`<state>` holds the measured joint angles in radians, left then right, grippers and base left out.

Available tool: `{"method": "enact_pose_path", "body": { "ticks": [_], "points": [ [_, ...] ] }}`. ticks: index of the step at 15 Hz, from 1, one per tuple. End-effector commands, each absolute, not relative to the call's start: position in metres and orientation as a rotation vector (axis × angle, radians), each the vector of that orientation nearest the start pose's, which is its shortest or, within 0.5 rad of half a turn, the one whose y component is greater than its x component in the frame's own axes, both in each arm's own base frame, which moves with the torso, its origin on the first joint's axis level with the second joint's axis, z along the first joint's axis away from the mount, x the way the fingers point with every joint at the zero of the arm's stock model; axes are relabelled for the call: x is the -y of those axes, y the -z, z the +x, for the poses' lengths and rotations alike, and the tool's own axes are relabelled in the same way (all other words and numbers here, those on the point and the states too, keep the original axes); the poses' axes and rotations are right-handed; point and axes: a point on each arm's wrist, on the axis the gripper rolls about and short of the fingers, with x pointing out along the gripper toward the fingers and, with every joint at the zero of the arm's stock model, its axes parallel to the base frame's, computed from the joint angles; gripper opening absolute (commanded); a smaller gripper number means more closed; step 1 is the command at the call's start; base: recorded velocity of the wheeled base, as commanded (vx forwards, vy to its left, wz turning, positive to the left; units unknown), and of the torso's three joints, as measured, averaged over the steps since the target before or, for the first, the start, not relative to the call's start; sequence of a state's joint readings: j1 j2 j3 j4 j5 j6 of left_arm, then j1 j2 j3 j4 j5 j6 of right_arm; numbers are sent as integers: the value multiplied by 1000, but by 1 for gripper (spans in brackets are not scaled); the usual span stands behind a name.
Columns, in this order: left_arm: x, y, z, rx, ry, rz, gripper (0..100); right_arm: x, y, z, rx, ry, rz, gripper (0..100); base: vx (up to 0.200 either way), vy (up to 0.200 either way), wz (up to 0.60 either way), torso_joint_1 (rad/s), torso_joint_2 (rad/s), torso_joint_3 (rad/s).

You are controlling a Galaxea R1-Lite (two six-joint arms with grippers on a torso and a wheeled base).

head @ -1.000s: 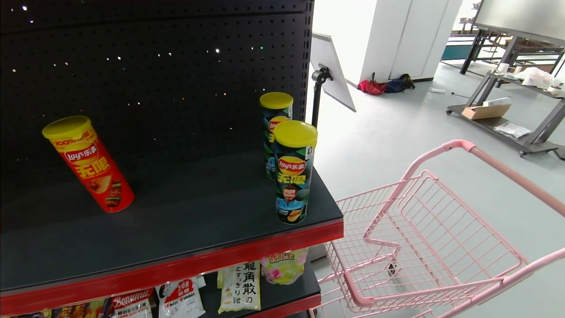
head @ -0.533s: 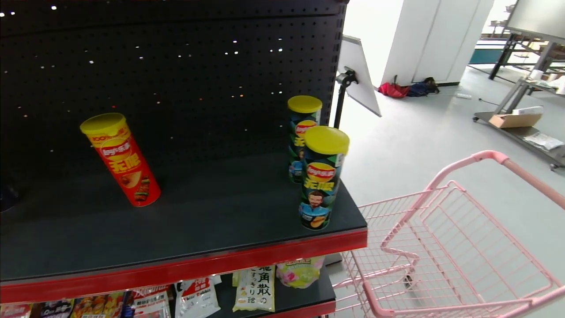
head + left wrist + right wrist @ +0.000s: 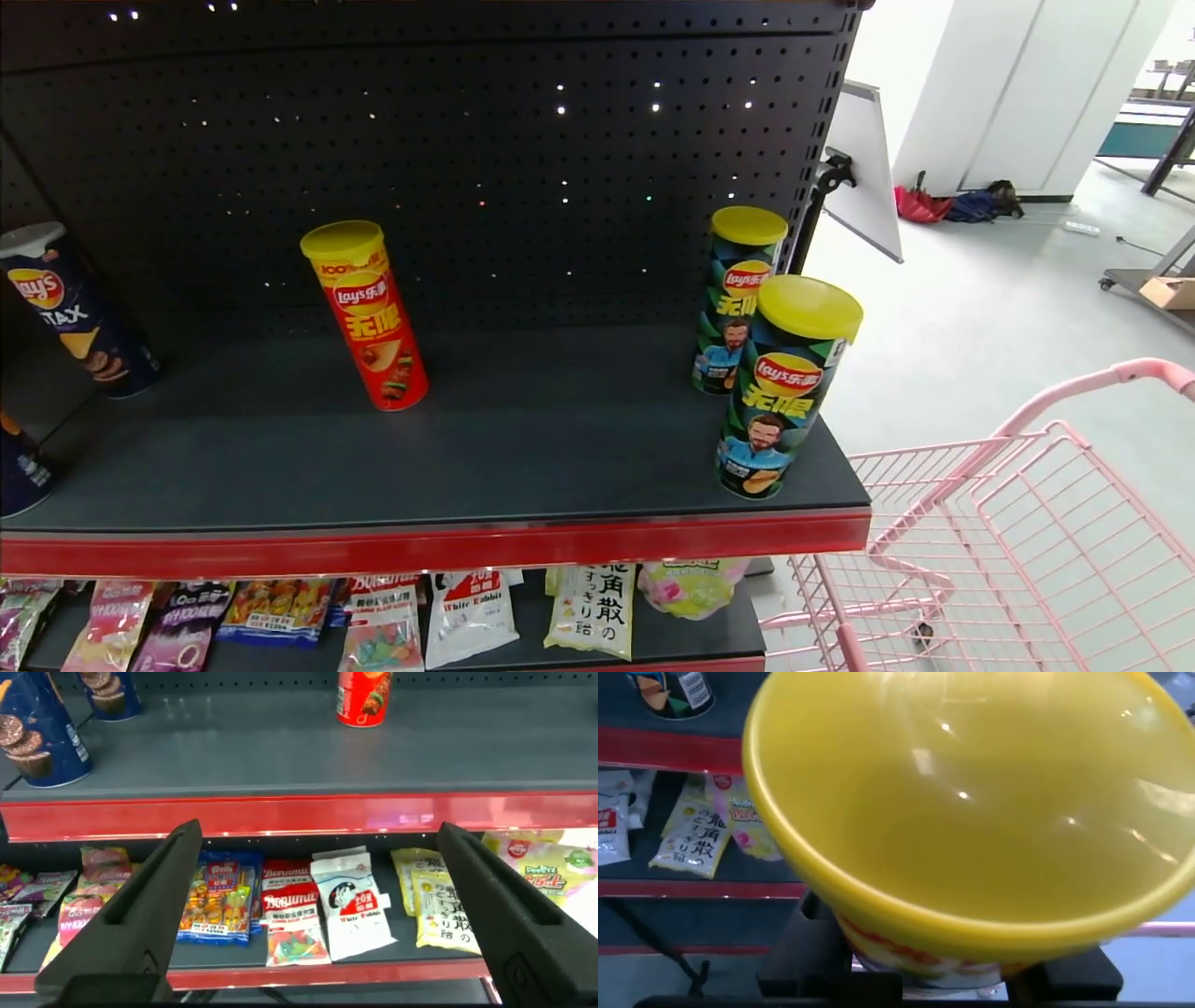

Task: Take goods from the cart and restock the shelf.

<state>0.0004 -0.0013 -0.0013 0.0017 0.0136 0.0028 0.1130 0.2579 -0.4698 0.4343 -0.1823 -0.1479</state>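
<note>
The right tool [image 3: 934, 975] is clenching a cylindrical crisp can with a broad yellow plastic lid [image 3: 962, 812], holding it in front of the black metal shelf with a red front lip [image 3: 429, 546]. The left tool [image 3: 318, 915] is gaping (fingers spread far apart), facing the snack bags [image 3: 346, 905] on the lower tier. A red yellow-lidded can [image 3: 366, 313] is standing on the upper board, well apart from a dark green can [image 3: 789, 387] at the front right corner and a second green can [image 3: 738, 299] just behind it. The pink wire cart [image 3: 1027, 523] is sitting beside the shelf's right end.

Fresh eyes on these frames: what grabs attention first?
The yellow-lidded can held in the right gripper, looming right against its wrist camera. Then the red can standing by itself on the upper shelf, and a dark can at its front right corner with another dark can behind it, next to the pink cart.
</note>
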Motion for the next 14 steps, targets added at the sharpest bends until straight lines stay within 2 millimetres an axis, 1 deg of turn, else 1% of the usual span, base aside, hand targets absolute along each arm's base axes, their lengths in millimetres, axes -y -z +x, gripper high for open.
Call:
{"method": "enact_pose_path", "body": {
  "ticks": [1,4,14],
  "points": [
    [0,-76,-23,0,-15,3,100,10,-153,-42,-182,32,-163,0,0,200,0,-2,2,2],
    [0,-76,-23,0,-15,3,100,12,-143,-45,-165,0,-163,0,0,200,0,4,-4,2],
    [0,-75,-23,-2,-15,3,100,12,-139,-45,-163,-2,-129,0,0,200,0,2,-1,3]
  ]
}}
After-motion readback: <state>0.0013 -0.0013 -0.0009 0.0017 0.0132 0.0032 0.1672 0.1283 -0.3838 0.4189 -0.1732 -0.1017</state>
